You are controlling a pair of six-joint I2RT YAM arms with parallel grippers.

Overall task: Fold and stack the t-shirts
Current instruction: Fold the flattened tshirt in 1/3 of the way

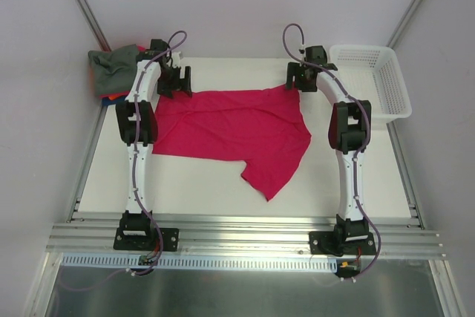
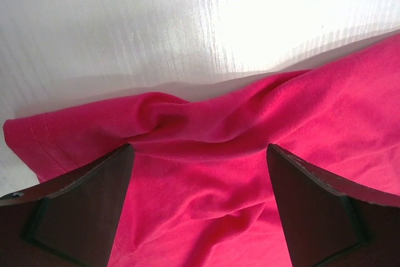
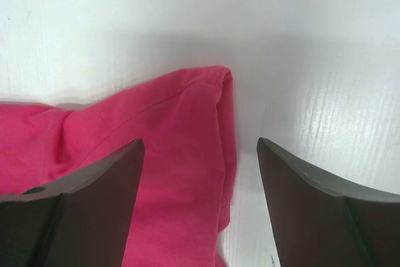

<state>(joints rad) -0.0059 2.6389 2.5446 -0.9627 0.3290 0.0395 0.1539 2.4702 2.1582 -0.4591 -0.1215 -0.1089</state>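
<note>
A crimson-red t-shirt [image 1: 234, 131] lies spread and rumpled on the white table [image 1: 223, 191]. My left gripper [image 1: 177, 79] hovers open over its far left corner; in the left wrist view the wrinkled cloth [image 2: 206, 173] lies between the spread fingers [image 2: 81, 211], ungripped. My right gripper [image 1: 300, 76] stands open over the far right corner; in the right wrist view the hemmed corner [image 3: 187, 129] sits between the fingers [image 3: 319, 204], loose. A grey-green t-shirt [image 1: 113, 64] lies bunched on a pile at the back left.
A white lattice basket [image 1: 375, 79] stands at the back right, next to the right arm. Beneath the grey-green cloth at the back left, orange and blue fabric [image 1: 111, 96] peeks out. Metal rails [image 1: 237, 235] run along the table's near edge.
</note>
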